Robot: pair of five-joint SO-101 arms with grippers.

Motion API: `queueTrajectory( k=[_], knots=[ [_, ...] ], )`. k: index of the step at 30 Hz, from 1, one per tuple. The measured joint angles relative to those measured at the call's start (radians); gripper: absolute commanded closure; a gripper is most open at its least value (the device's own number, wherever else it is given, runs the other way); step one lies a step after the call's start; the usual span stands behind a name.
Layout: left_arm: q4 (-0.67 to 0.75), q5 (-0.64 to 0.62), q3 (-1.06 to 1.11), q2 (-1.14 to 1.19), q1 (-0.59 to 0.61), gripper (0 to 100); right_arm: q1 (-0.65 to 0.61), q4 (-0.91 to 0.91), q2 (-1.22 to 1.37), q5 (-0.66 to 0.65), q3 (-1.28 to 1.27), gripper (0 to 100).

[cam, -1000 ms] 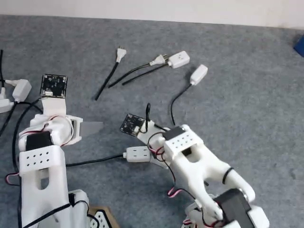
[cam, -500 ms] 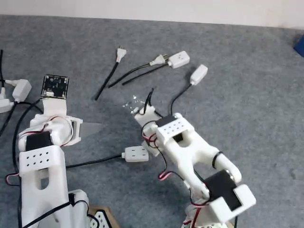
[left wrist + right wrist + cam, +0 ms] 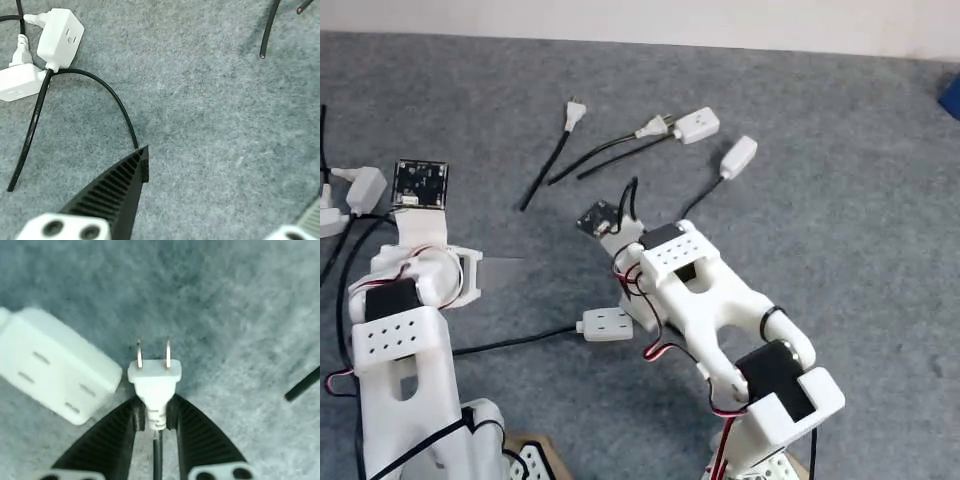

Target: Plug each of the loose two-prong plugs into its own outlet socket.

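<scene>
Since a second ago the right arm has swung its wrist farther out over the table and a little toward the left arm. The left arm has crept outward slightly, and nothing lying on the mat [image 3: 840,200] has shifted. Held plug [image 3: 152,375]: white, pinched at its ridged neck by the right claw [image 3: 155,410], two flat bare-metal prongs pointing forward. The prongs sit just beside a white outlet block [image 3: 55,365] but aim past its corner, not at a slot pair. I judge this insertion not yet begun, with lining up to come first. Far side: a loose plug [image 3: 574,112] lies on its black cord well apart from any socket, so it is still to do. A third plug [image 3: 653,126] butts against a small outlet [image 3: 697,124]; whether it is fully seated I cannot tell. A spare outlet [image 3: 738,156] lies near it with nothing in it. The left claw [image 3: 225,190] hangs spread wide and holds nothing. Beyond it lie a cube outlet [image 3: 60,37] and a flat block [image 3: 17,82], each with a white plug against it; whether they are joined is unclear. Materials: the mat is grey felt, nubbly and matte. Plugs and outlets are smooth moulded white plastic with rounded corners. Cords are thin, black and limp. The claw fingers are black, wedge-shaped and ribbed.
</scene>
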State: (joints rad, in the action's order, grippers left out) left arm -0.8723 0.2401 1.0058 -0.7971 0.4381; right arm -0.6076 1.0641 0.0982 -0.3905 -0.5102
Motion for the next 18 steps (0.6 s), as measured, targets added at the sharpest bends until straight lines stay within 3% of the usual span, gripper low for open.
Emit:
queueTrajectory(
  k=[18],
  knots=[
    [0.000,0.000,0.000,0.000,0.000,51,0.011,-0.021,0.104,-0.012,0.020,87.9]
  ],
)
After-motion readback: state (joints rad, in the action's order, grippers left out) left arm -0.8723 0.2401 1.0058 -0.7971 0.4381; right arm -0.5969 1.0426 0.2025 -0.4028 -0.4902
